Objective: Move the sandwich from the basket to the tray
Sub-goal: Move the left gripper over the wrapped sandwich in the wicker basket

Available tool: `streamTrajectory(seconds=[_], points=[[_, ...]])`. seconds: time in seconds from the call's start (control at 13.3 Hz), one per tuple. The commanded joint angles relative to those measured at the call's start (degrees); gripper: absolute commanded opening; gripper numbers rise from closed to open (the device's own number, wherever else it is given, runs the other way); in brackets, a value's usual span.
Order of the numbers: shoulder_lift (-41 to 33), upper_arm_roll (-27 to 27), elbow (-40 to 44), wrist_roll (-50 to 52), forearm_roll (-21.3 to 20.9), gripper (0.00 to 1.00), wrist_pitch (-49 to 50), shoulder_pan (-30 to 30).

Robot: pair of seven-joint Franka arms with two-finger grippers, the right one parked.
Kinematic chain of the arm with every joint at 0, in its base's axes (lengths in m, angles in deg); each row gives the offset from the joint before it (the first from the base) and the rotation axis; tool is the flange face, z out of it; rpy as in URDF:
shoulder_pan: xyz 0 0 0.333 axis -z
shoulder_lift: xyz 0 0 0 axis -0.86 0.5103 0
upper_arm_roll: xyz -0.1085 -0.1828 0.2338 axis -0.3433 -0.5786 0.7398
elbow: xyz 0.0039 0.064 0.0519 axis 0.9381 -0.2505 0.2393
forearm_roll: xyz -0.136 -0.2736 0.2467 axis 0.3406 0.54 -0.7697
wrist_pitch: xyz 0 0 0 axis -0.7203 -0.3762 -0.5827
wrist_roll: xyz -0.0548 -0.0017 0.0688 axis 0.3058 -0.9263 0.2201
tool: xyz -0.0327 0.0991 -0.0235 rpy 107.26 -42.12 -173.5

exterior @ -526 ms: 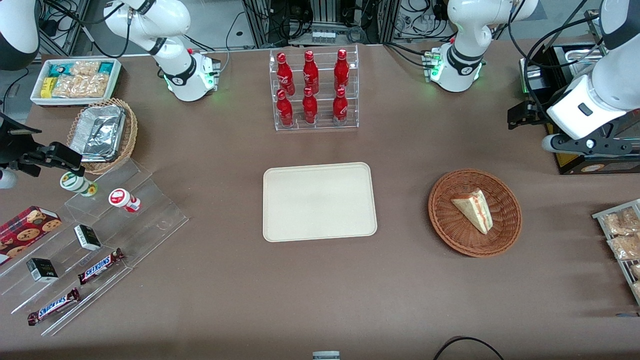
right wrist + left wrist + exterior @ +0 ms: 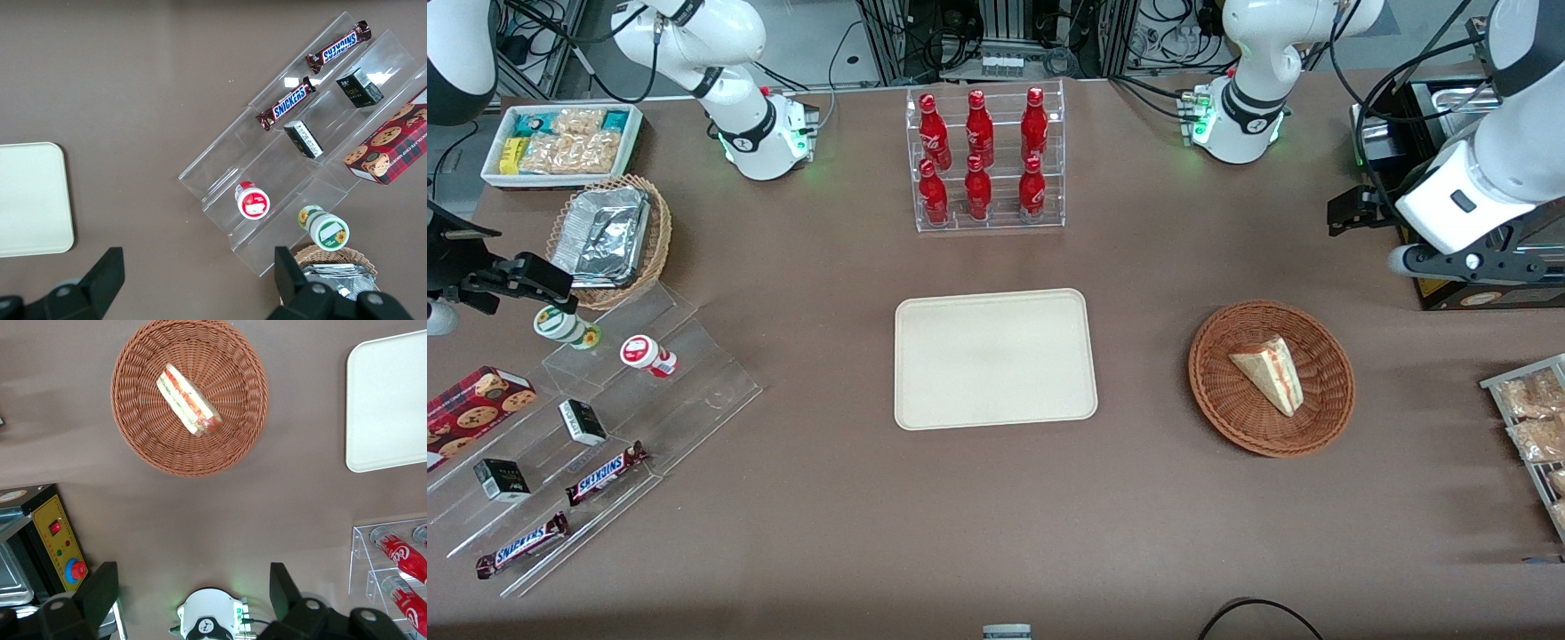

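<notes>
The sandwich (image 2: pixel 1270 372) (image 2: pixel 188 401), a pale wedge with red and green filling, lies in the round reddish-brown basket (image 2: pixel 1227 404) (image 2: pixel 140 443). The cream tray (image 2: pixel 994 358) (image 2: pixel 387 407) lies flat beside the basket, toward the parked arm's end, with nothing on it. My gripper (image 2: pixel 1352 212) (image 2: pixel 192 590) hangs above the table, farther from the front camera than the basket and a little toward the working arm's end. It is open wide and holds nothing. Its two dark fingers (image 2: pixel 100 592) stand well apart, with a white arm base showing between them.
A clear rack of red bottles (image 2: pixel 983 160) (image 2: pixel 400 553) stands farther from the front camera than the tray. A black appliance with a yellow panel (image 2: pixel 57 537) sits by my gripper. The working arm's white base (image 2: pixel 1240 124) (image 2: pixel 210 613) is nearby. Snack packets (image 2: pixel 1534 418) lie at the working arm's end.
The working arm has shifted slightly. The sandwich, basket and tray have not moved.
</notes>
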Motion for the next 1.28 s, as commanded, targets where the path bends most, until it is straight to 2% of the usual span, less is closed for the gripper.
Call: streamTrajectory(seconds=[0.0, 0.23, 0.6, 0.98, 1.2], points=[[-0.81, 0.05, -5.48, -0.75, -0.65, 1.00, -5.62, -0.18], [-0.38, 0.23, -10.14, -0.75, -0.56, 1.00, -11.77, -0.27], [0.77, 0.40, -21.04, -0.31, -0.74, 1.00, -27.50, -0.35], [6.91, 1.90, -22.81, 1.18, -0.65, 1.00, -34.73, -0.35], [7.71, 1.99, -27.28, 5.48, -0.65, 1.00, -42.35, -0.35]])
